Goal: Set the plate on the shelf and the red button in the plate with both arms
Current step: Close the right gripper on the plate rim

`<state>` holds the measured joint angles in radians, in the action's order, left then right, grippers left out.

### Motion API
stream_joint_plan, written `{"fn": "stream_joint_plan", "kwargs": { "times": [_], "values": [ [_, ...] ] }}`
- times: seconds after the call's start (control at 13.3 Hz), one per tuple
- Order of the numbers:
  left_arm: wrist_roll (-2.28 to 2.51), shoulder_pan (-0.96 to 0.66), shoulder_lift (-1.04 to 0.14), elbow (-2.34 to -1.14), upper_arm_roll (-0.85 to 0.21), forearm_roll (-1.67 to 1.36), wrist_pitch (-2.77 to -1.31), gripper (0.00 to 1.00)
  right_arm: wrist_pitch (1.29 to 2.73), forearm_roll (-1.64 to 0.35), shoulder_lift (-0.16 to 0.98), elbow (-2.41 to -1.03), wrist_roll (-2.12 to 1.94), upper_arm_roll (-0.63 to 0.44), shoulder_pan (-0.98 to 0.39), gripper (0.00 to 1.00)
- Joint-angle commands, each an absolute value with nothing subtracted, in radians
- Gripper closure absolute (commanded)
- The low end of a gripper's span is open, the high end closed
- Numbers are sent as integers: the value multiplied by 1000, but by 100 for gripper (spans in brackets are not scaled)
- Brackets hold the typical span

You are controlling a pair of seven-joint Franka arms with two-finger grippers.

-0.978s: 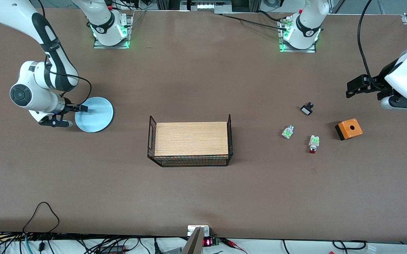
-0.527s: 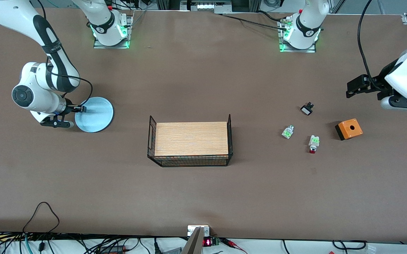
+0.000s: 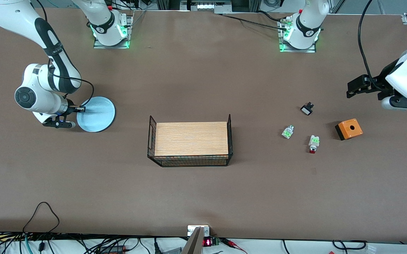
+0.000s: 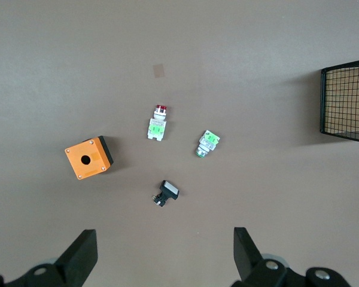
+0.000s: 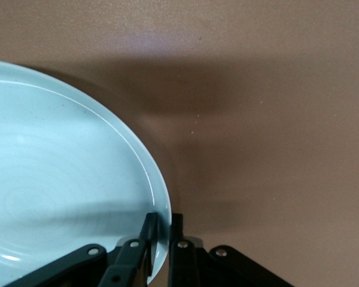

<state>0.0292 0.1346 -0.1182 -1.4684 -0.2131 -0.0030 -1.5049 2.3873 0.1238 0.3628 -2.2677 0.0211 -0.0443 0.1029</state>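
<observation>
The pale blue plate (image 3: 97, 114) is at the right arm's end of the table. My right gripper (image 3: 81, 109) is shut on the plate's rim, one finger inside and one outside, as the right wrist view (image 5: 162, 230) shows on the plate (image 5: 60, 179). The red button (image 3: 313, 144) lies on the table toward the left arm's end, red cap toward the front camera; it also shows in the left wrist view (image 4: 157, 122). My left gripper (image 3: 352, 88) is open and empty, up over the table's left arm's end; its fingertips (image 4: 84, 254) show wide apart.
A wire basket with a wooden floor (image 3: 190, 139) stands mid-table. Near the red button lie a white-green part without a red cap (image 3: 287, 132), a small black part (image 3: 307, 108) and an orange box with a hole (image 3: 349, 129).
My right gripper has come down at the plate's rim, nudging the plate slightly toward the basket. The left arm has not moved.
</observation>
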Motion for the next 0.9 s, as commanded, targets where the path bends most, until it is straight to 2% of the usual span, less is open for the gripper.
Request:
{"fn": "stream_joint_plan", "kwargs": {
  "times": [0.0, 0.38, 0.6, 0.83],
  "values": [
    [15, 141, -123, -1450, -218, -15, -1485, 0, 2390, 137, 353, -2279, 28, -34, 117, 100],
    [15, 144, -121, -1448, -219, -17, -1485, 0, 2263, 121, 283, -2260, 87, -31, 101, 100],
    [15, 146, -121, -1448, -218, -17, -1485, 0, 2049, 117, 184, -2171, 167, -29, 34, 100],
    [17, 147, -118, -1445, -221, -18, -1474, 0, 1796, 25, 153, -1983, 175, -29, 2, 100]
  ]
}}
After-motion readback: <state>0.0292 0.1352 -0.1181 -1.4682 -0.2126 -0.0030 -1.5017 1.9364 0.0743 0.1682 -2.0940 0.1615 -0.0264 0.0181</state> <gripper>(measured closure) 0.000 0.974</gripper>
